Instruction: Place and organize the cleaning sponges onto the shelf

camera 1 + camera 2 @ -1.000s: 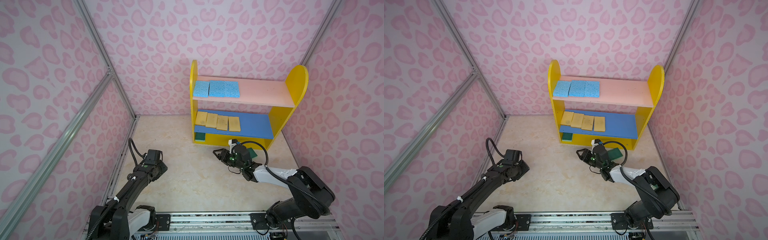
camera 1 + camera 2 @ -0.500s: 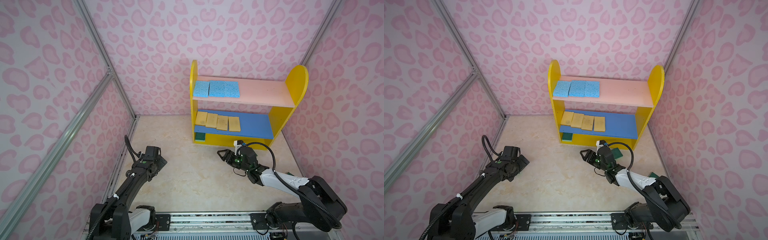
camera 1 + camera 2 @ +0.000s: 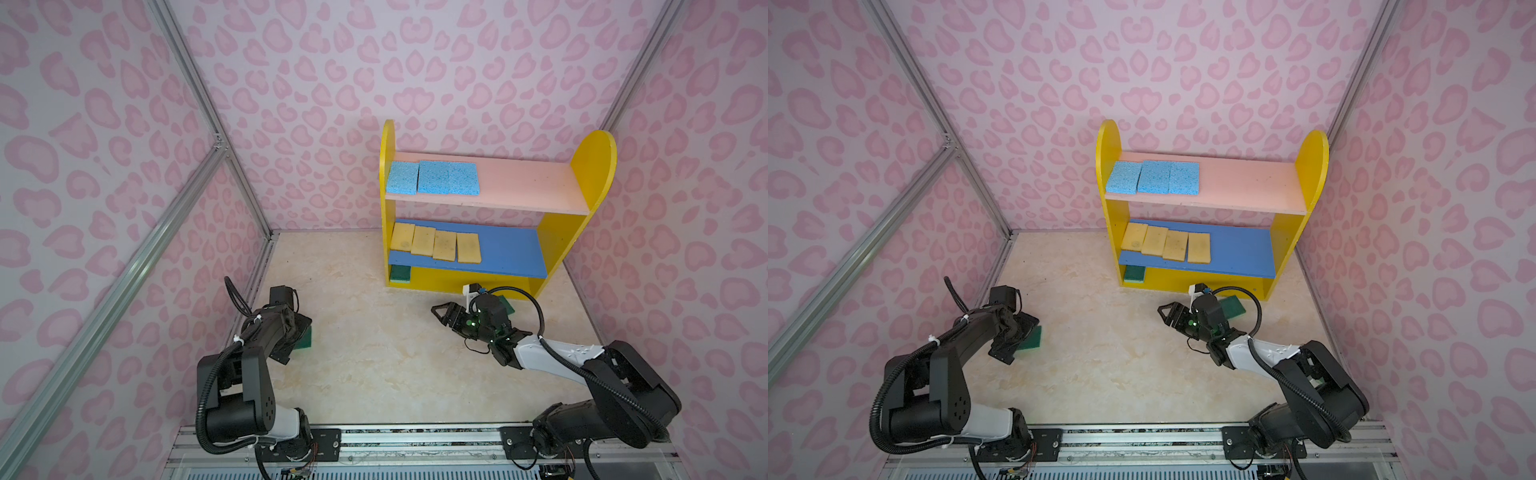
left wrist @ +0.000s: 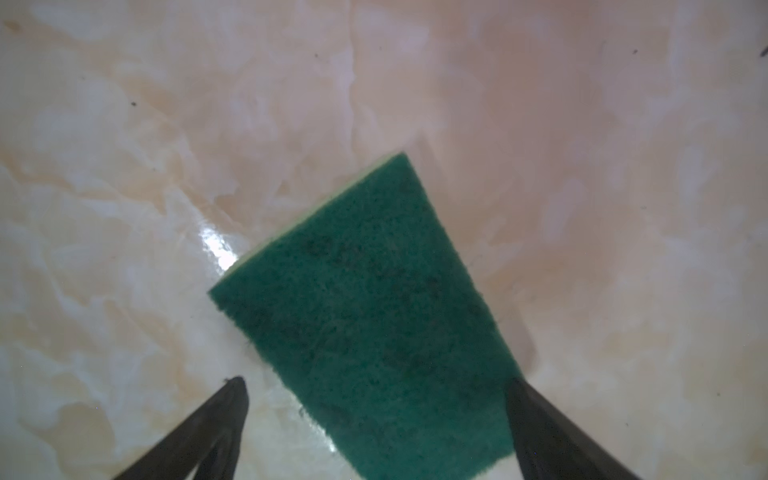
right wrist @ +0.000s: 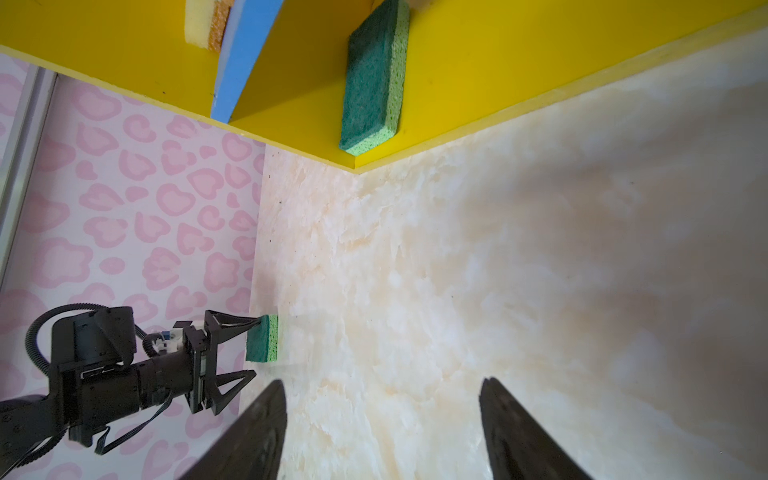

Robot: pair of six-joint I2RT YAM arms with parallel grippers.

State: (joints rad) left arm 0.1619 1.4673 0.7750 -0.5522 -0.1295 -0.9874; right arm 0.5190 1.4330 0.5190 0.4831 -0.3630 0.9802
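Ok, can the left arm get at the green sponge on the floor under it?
Probably yes: the left gripper is open right above that green sponge, which lies flat between its fingers with nothing covering it.

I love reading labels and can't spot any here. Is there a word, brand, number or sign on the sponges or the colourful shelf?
No readable text anywhere in these views.
Dark green scouring sponge on the floor, in the left wrist view: faint dark marks on its face, too blurred to read.
Yellow wooden shelf with pink and blue boards: no lettering shows.
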